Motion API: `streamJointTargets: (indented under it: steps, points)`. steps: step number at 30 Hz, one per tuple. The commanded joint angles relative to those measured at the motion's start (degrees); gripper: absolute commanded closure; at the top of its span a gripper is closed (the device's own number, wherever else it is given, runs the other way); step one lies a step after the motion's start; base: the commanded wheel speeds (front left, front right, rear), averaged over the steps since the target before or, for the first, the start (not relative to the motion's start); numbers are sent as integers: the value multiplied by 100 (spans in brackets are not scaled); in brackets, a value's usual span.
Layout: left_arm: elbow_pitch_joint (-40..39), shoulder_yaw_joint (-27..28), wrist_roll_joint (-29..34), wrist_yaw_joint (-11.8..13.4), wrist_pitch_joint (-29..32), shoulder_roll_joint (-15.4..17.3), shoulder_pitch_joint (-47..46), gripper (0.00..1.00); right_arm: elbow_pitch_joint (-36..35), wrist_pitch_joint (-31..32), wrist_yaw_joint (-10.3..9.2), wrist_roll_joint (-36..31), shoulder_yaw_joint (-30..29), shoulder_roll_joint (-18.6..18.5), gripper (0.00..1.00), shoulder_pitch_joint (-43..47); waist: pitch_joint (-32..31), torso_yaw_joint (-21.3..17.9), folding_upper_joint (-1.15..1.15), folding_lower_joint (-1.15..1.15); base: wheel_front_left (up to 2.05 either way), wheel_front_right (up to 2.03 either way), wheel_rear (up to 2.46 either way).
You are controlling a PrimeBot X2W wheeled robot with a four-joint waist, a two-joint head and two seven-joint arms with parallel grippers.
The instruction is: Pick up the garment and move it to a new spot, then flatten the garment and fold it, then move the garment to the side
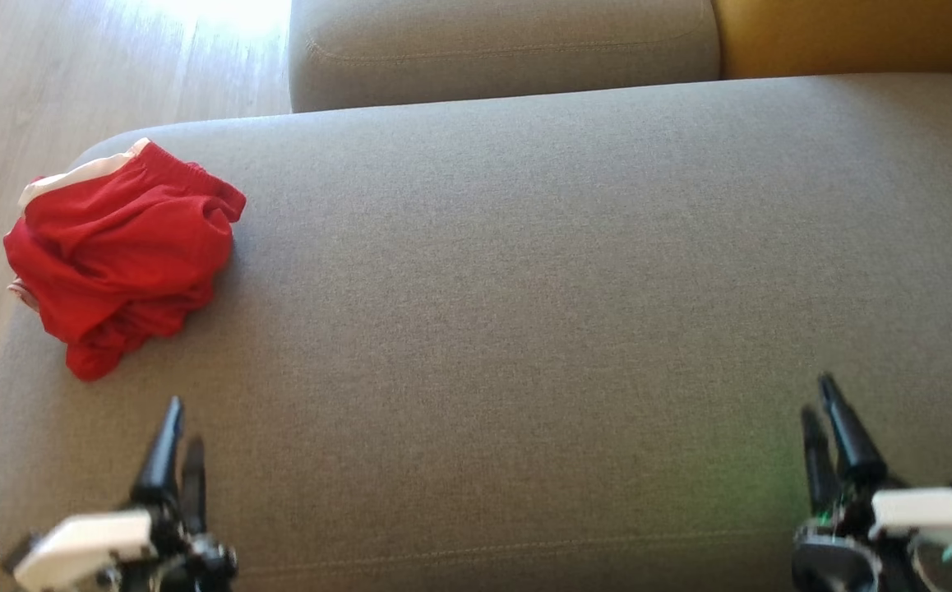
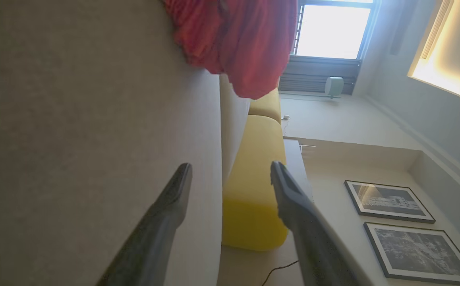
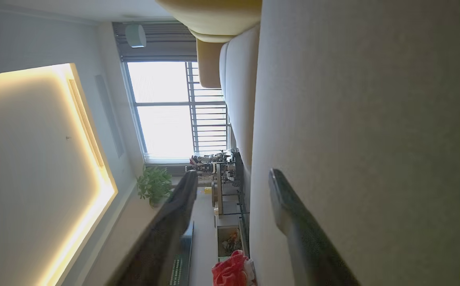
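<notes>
We see the crumpled red shorts [image 1: 122, 263] lying at the far left corner of the grey seat cushion [image 1: 525, 288]. Over its near edge, our left gripper [image 1: 184, 423] and right gripper [image 1: 816, 396] hover, fingers spread, pinching nothing.

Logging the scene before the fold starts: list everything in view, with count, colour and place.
garment: one, red with white trim, crumpled at the seat's left end.
sofa seat: one, grey, across the head view.
back cushion: one, grey, behind the seat.
yellow cushion: one, yellow, right of the back cushion.
floor: one, pale wood, left of the seat.
framed pictures: two, black frames, left wrist view.
potted plant: one, green, right wrist view.
left end effector: one, dark fingers, lower left, empty.
right end effector: one, dark fingers, lower right, empty.
</notes>
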Motion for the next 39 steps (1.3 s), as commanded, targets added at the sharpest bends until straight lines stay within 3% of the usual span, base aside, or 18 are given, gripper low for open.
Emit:
streamJointTargets:
  steps: [1,10,16,39]
  points:
    - [-60,-12,-7,0,-7,11,-44,0,-56,-13,0,3,18,-7,0,-45,3,0,0,0,0,0,0]
    - [-244,-140,33,-4,-139,17,-47,0,-133,-166,0,-30,258,-12,0,-102,16,-2,0,0,0,0,0]
    - [-326,-189,411,-6,-272,57,-53,0,-167,-270,0,-329,352,-17,0,-144,22,7,0,0,0,0,0]
    - [-992,-161,2631,61,-680,36,-26,0,-647,-675,0,-2787,736,-28,0,-185,40,67,0,0,0,0,0]
